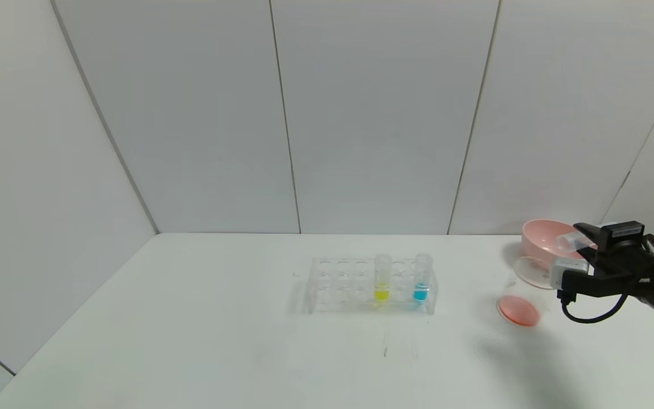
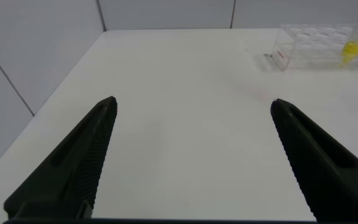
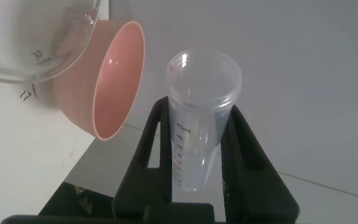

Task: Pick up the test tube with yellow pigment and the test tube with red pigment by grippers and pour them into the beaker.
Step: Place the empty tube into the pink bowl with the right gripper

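My right gripper (image 1: 583,245) is shut on the red pigment test tube (image 1: 574,241), held tilted with its mouth toward the beaker (image 1: 531,272). In the right wrist view the tube (image 3: 197,130) sits between the fingers (image 3: 157,155) and looks nearly empty. The beaker holds red-orange liquid (image 1: 519,311) at its bottom; its rim (image 3: 36,43) also shows in the right wrist view. The yellow pigment test tube (image 1: 382,278) stands in the clear rack (image 1: 338,284) and shows in the left wrist view (image 2: 352,46). My left gripper (image 2: 193,102) is open and empty over the table's left part.
A blue-liquid tube (image 1: 421,278) stands in the rack right of the yellow one. A pink bowl (image 1: 540,241) sits just behind the beaker, close to my right gripper. The white table (image 1: 191,318) meets the wall panels at the back.
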### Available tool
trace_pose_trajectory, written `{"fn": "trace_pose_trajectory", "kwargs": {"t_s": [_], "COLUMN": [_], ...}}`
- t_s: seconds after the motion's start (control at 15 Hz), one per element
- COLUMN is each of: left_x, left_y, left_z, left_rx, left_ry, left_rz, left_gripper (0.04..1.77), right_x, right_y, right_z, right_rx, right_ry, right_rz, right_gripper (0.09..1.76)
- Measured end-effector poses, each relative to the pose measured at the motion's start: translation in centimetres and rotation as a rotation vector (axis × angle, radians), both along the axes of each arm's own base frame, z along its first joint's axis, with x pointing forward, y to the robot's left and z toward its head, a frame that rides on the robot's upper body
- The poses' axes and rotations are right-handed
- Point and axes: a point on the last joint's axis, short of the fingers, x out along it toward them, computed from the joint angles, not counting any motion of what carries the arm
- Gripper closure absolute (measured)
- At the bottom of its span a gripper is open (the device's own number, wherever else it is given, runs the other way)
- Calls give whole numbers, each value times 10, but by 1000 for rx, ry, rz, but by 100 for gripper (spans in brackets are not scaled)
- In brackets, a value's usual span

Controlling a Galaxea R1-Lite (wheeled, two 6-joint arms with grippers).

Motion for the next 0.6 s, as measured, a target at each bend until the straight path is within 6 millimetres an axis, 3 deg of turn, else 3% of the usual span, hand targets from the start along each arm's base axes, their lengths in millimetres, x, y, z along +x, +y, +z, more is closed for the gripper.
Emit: {"fn": "trace_pose_trajectory", "kwargs": {"t_s": [0.2,0.33,0.6], "left_x": [0,0,0], "left_y": [0,0,0], "left_z": [0,0,0], "left_rx": [0,0,0], "left_ry": [0,0,0], "left_rz": [0,0,0], "left_gripper": [5,5,5], "right_x": [6,18,59], "right_y": [1,5,11], "right_z": [9,26,71], "right_rx": [21,126,738], "right_ry": [-38,-116,-282], "right_rz": [1,-1,-44], "right_gripper": [134,134,134]}}
